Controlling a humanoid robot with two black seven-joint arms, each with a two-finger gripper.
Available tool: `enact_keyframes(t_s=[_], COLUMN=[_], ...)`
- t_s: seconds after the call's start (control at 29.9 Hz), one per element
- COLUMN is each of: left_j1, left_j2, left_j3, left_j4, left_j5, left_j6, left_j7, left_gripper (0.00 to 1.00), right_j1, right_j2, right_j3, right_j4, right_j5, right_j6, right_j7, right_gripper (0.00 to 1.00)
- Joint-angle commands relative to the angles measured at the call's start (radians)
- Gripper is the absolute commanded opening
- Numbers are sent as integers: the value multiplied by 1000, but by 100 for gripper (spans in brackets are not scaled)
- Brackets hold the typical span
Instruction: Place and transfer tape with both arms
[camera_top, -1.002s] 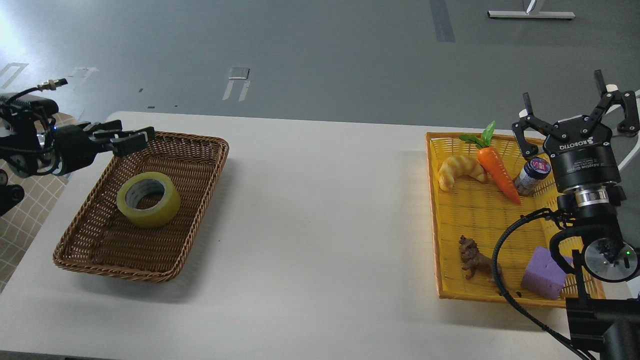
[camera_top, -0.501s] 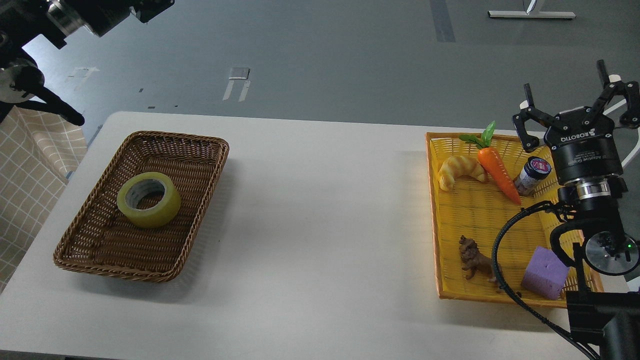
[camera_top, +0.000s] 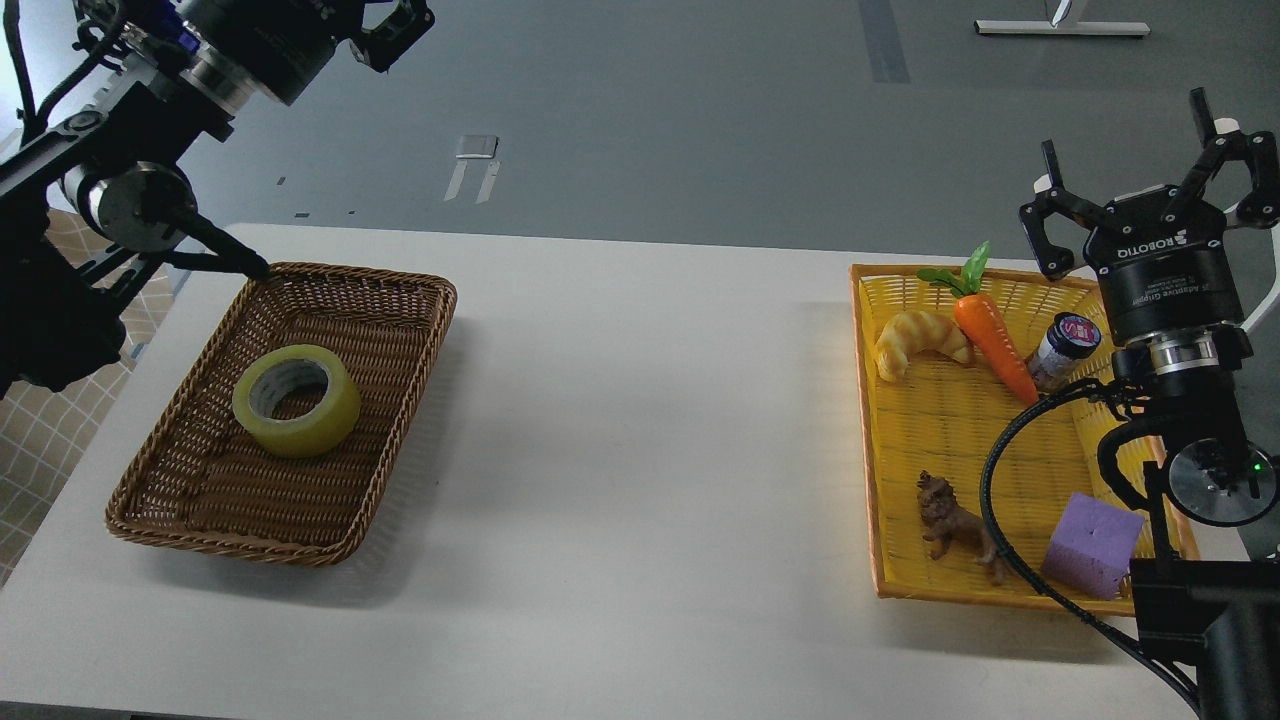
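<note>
Glossy round tape (camera_top: 296, 400), woven wicker basket (camera_top: 395, 320)

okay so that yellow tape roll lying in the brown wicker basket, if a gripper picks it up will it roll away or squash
The translucent yellow packing tape roll lies flat on its side in the brown wicker basket, so it probably won't roll unless tipped on edge. Its thick winding and grey-white core suggest it stays stiff when squeezed. The glossy surface may be somewhat slippery.

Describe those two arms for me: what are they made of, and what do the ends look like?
Both arms are black and jointed, with round silver-faced joint caps and metal rings. The right gripper has a black cylindrical body printed "ROBOTIQ" in white, two thin linked fingers with pale pads, and a thick black cable looping below. A green light glows on one joint. The left gripper is also black, partly cut off by the picture's edge, with thin cables along the arm.
</note>
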Motion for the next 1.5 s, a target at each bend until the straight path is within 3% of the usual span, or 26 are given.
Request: enact_keyframes(t_s=[0.0,0.33,0.6,0.87,1.47], left_j1=[74,174,205,214,237], left_j2=[-58,-204,-227,-264,-296], left_j3=[-85,-139,-142,-203,-206], left_j4=[-18,-56,-133,-116,-66], left_j5=[-1,-1,-1,4,-2], left_j6=[0,0,0,0,0], left_j7=[-11,-12,-12,-11,-11], left_gripper=[98,98,98,98,98], right_j1=[15,83,107,110,109], right_j2=[-6,-23,-23,-23,-21], right_j3=[-1,-40,-43,-43,-43], right_j4=[-11,-87,-113,-112,-127], right_j5=[0,0,0,2,-3], right_j6=[0,0,0,0,0], right_j7=[-2,-2,-2,-2,-2], right_gripper=[100,100,100,100,100])
